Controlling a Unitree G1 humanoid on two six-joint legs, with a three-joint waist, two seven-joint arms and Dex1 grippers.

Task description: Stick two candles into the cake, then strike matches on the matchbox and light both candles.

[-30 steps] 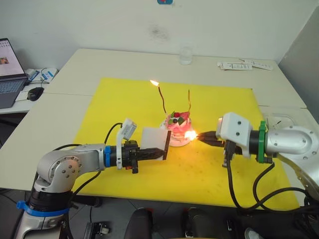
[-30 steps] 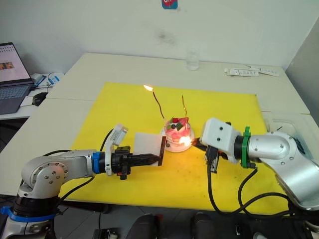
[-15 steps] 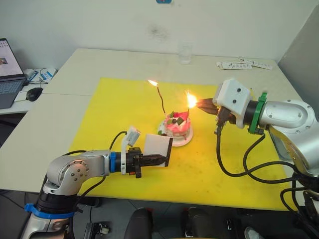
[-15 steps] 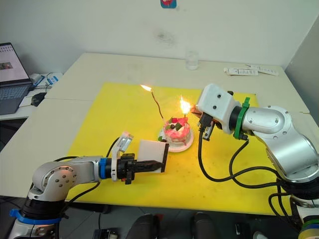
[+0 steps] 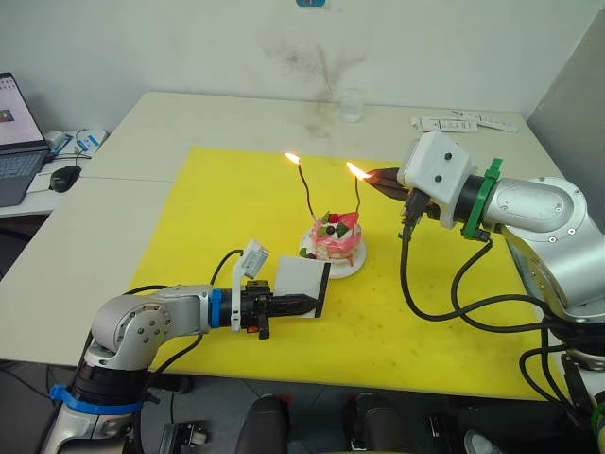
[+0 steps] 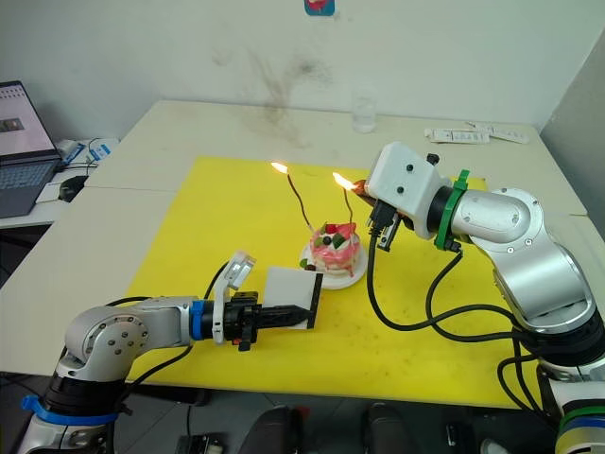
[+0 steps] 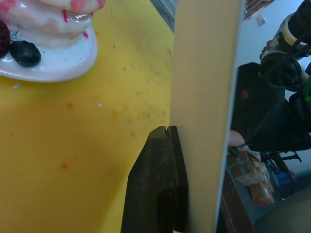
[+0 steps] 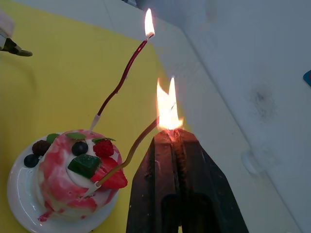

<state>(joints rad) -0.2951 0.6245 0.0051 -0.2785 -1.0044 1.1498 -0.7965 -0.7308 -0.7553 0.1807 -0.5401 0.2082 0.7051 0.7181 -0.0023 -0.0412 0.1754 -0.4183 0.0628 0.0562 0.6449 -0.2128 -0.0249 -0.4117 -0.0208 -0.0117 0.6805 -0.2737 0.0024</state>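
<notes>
While one candle (image 5: 306, 185) on the cake (image 5: 336, 238) has a flame at its top, the second candle (image 8: 129, 153) is the one being lit, so this looks like the last step of the task. The right gripper (image 5: 371, 176) holds a burning match (image 8: 168, 130) right at that candle's tip — its fingers (image 8: 160, 184) are pressed tight together on the match, and the flame sits just above them. The fire is very close to the fingers, so the next move should be a small, slow pull away once the candle has its own flame. From here I cannot tell if it has caught yet.

The left gripper (image 5: 298, 304) is squeezed tight on the matchbox (image 5: 302, 285), holding it up on its edge just in front of the cake's plate, low over the yellow mat (image 5: 217, 199) on the tabletop (image 5: 123, 227). It should just keep the matchbox out of the way
</notes>
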